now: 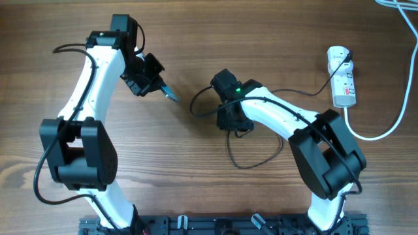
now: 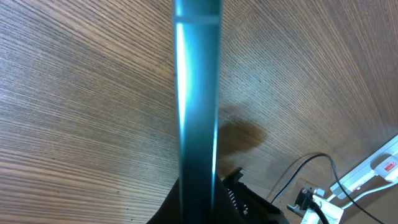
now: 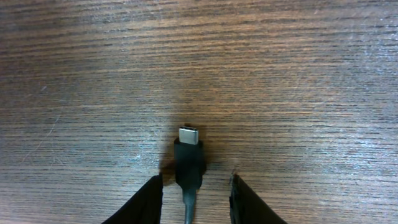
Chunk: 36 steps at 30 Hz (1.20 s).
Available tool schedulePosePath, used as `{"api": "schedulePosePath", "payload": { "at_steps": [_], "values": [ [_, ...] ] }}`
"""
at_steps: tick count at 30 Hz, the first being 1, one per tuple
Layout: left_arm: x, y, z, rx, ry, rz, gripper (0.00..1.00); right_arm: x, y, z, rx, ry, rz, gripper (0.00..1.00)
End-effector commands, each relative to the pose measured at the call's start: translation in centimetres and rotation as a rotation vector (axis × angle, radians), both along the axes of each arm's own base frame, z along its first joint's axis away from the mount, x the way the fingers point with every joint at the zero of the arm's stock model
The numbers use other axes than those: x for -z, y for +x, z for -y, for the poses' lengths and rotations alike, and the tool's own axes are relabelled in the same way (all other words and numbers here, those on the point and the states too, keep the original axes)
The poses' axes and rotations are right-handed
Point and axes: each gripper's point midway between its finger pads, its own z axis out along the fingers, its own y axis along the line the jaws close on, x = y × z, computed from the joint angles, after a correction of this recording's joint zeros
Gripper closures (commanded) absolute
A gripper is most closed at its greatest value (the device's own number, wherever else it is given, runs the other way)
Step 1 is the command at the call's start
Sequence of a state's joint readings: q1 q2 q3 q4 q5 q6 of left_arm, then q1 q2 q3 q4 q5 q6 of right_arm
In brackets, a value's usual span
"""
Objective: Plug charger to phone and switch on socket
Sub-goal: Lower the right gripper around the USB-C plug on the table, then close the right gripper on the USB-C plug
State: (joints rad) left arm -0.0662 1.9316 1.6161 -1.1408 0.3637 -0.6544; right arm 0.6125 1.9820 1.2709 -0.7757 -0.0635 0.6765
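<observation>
At mid-table, just right of centre: right hand (image 1: 232,121), lowered over the charger (image 3: 188,160), a long thin black cable ending in a small silver-tipped plug. Its fingers are part-open, one on either side of the plug body with a gap on each side, gripping nothing. Left of centre: left hand (image 1: 159,85), closed on the phone (image 1: 171,96), a small flat teal-screened smartphone jutting toward the right hand, apparently raised off the brown wood-grain table (image 1: 196,39). Far right: socket (image 1: 343,79), a white power strip with red marks, well apart from both hands. Hazards, as judged: an off-centre pinch could twist the plug; a skewed plug would jam at the phone's port; the slack cable loop near the right arm could snag and tug it loose.
</observation>
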Motion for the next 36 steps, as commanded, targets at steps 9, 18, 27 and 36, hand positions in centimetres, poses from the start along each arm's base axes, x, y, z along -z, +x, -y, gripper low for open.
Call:
{"api": "schedulePosePath", "payload": {
  "at_steps": [9,18,27,36],
  "values": [
    [-1.66,0.48,0.01,0.016,-0.003,0.058,0.96,1.37,-1.51,0.32,-0.008,-0.043,-0.041,0.73],
    [-1.66,0.47,0.01,0.016,-0.003,0.057,0.96,1.4,-1.81,0.65,0.01,-0.106,-0.017,0.78],
    [-1.66,0.47,0.01,0.016,-0.003,0.057,0.96,1.4,-1.45,0.46,0.013,-0.097,-0.003,0.74],
    [-1.66,0.48,0.01,0.016,-0.003,0.058,0.96,1.38,-1.05,0.54,0.014,-0.105,0.017,0.74]
  ]
}}
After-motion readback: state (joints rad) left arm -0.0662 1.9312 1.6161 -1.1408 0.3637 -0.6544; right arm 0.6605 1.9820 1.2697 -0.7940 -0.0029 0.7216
